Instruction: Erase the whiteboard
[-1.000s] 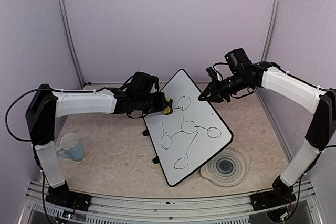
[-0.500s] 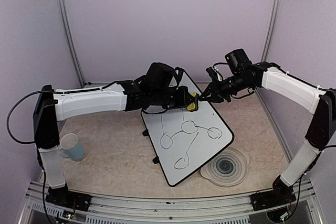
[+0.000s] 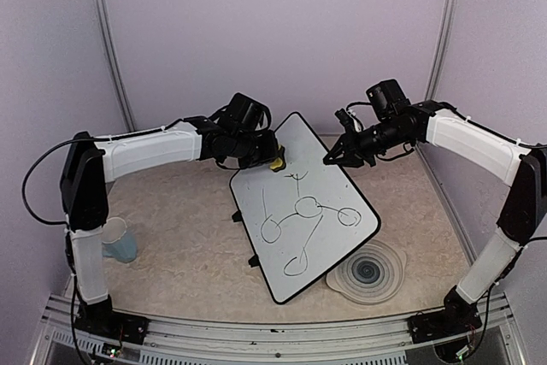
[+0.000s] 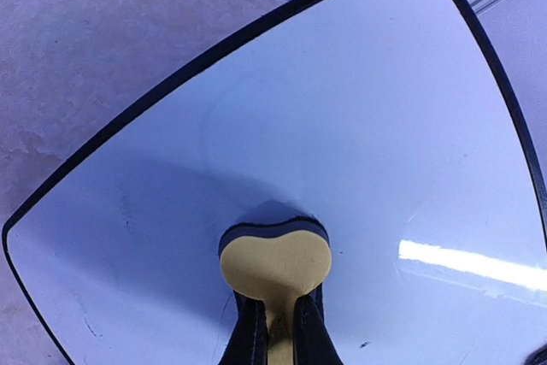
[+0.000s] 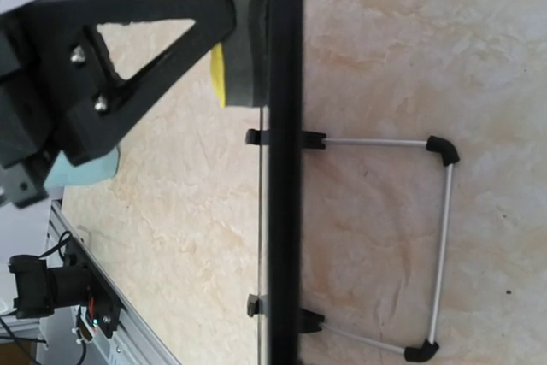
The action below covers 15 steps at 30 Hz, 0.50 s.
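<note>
- The left pincer (image 3: 272,160) has moved back from the right edge of the whiteboard (image 3: 329,190) toward its far left edge, and the loop that was drawn highest on the board a second ago is almost gone; only a small mark is left there.
- The right arm has not changed its place in this time.
- The left pincer is clenched on a yellow eraser (image 3: 276,162). In the left wrist view the two dark fingers (image 4: 249,331) hold the eraser (image 4: 275,267) from both sides and its front end rests against the white surface (image 4: 359,126).
- The right pincer (image 3: 328,160) is at the far right edge of the board. Only one black finger (image 5: 128,66) shows in the right wrist view, so I cannot tell if this pincer is clenched or released.
- The whiteboard is in the middle of the counter (image 3: 171,220), between the two arms, turned so that one corner points to the back wall.
- In the right wrist view the board is seen by its black edge (image 5: 282,211), and a thin wire stand (image 5: 440,237) is behind it.
- Black loops and lines (image 3: 306,207) are on the middle and the near part of the board.
- A grey ringed plate (image 3: 369,271) lies just beside the near right edge of the board.
- A light blue cup (image 3: 115,239) stands on the left, well apart from the board.
</note>
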{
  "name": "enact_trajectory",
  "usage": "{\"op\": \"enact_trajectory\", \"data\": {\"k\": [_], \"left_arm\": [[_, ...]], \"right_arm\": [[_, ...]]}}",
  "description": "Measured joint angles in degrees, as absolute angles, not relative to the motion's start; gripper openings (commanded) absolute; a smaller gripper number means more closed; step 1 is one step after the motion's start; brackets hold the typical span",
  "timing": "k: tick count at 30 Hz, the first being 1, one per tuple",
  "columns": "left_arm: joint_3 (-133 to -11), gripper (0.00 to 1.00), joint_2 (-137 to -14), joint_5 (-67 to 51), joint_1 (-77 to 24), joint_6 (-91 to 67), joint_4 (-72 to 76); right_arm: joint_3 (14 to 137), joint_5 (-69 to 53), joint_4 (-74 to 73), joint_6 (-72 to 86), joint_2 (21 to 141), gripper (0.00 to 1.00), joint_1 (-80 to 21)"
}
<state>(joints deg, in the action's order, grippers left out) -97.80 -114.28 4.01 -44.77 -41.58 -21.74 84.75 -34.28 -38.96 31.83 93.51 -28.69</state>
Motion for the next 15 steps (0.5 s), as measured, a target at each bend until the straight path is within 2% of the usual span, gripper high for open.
{"op": "enact_trajectory", "data": {"k": [10,15], "left_arm": [[-101.7,0.00,-114.2,0.1,-52.1,-38.3,-18.4],[-97.7,0.00,-112.4,-0.8,-53.0,-39.4,-14.5]], "right_arm": [[84.8,-34.0,-39.2,31.5,93.5,0.00,-28.6],[84.8,-34.1,-39.0,31.4,93.5,0.00,-28.6]]}}
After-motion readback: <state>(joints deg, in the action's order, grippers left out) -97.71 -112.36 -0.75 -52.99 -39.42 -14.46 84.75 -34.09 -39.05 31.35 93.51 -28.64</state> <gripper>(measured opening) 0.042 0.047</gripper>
